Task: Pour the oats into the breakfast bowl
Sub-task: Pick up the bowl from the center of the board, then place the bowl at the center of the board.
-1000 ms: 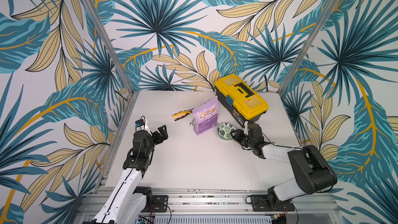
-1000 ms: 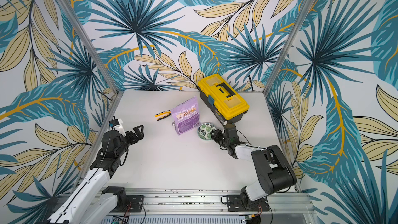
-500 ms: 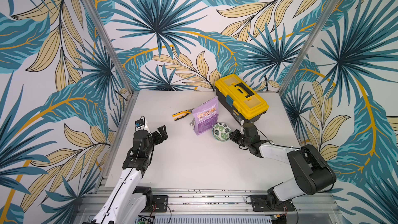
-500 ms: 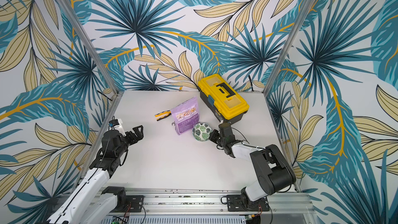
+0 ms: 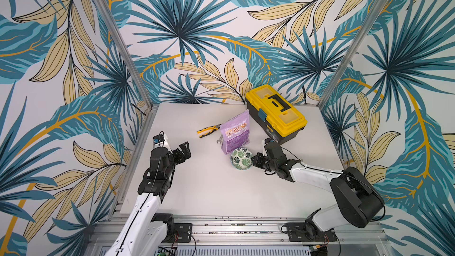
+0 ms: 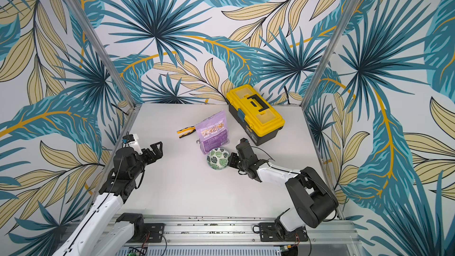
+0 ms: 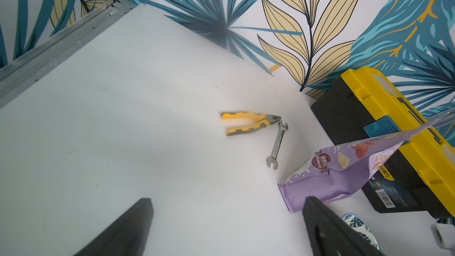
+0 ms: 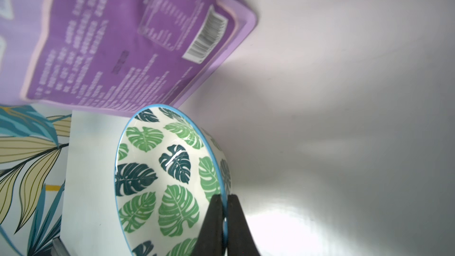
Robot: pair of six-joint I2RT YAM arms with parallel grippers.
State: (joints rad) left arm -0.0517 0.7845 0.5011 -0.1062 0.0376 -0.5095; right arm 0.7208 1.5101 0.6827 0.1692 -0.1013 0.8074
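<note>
The right end effector (image 5: pixel 254 162) pinched the rim of the leafy bowl (image 5: pixel 240 159).

In both top views the bowl was near the middle of the frame, just below the purple pouch of oats (image 5: pixel 235 133), which stood on the pale surface (image 5: pixel 211 193); I could not tell if they touched. In the right wrist view the fingers (image 8: pixel 211 220) were squeezed tight on the bowl's blue rim, one inside and one outside. The left end effector (image 5: pixel 184 151) hung left of center, spread wide with nothing in it. A yellow toolbox (image 5: pixel 275 112) sat up and right of the pouch, and yellow pliers (image 5: pixel 208 131) and a small wrench (image 5: pixel 219 139) lay just left of it.
</note>
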